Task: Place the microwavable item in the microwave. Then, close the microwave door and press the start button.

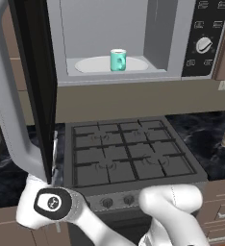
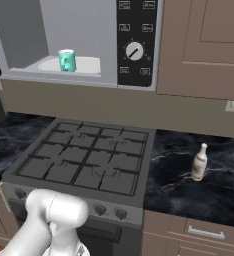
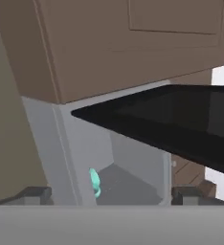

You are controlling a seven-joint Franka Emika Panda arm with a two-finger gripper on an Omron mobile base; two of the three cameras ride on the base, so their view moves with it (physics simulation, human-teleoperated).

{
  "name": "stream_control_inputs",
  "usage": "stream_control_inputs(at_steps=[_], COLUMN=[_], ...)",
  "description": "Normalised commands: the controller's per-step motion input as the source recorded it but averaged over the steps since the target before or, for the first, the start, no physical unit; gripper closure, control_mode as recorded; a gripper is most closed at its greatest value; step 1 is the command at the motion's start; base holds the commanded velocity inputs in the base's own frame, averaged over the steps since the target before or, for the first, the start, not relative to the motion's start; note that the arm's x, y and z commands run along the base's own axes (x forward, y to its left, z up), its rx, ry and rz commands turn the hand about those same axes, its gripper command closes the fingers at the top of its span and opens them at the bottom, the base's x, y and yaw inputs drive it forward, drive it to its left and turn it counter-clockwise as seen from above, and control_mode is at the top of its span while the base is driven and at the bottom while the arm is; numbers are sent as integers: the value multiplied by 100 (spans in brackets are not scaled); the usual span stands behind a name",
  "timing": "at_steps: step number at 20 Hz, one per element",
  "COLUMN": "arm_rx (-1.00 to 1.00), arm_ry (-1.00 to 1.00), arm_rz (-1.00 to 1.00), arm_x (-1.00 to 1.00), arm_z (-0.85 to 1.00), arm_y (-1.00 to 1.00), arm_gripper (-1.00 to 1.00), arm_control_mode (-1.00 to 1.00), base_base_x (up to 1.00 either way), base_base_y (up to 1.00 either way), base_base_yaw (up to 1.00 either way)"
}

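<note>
Microwave [image 1: 179, 29] interior: teal mug [image 1: 118, 59] on plate [image 1: 93, 65], door [image 1: 35, 72] open

One teal mug [image 1: 118, 60], one microwave [image 1: 181, 43], one bottle [image 2: 199, 162], one stove [image 2: 84, 157]

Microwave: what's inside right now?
Inside the microwave, a teal mug stands upright on the white round plate, near its middle. The microwave door hangs open at left. The mug's contents can't be seen from these angles.
</note>
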Motion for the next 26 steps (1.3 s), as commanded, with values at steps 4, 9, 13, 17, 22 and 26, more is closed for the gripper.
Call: stream_control_inputs(at_steps=[4,9,13,17,22,26], arm_rx=[-13,-8,0,6,12,21], arm_ry=[2,0,-3,-5,-3,-2], arm_rz=[-33,-34,-18,-4,2,14], arm_x=[0,0,-19,-41,-31,-24], arm_z=[-3,30,74,92,52,15], arm_y=[94,50,-14,-63,-71,-100], arm_gripper=[-100,-100,-100,-100,-100,-100], arm_control_mode=[-100,-100,-100,-100,-100,-100], base_base_x=[0,0,0,0,0,0], base_base_y=[0,0,0,0,0,0], base_base_yaw=[0,0,0,0,0,0])
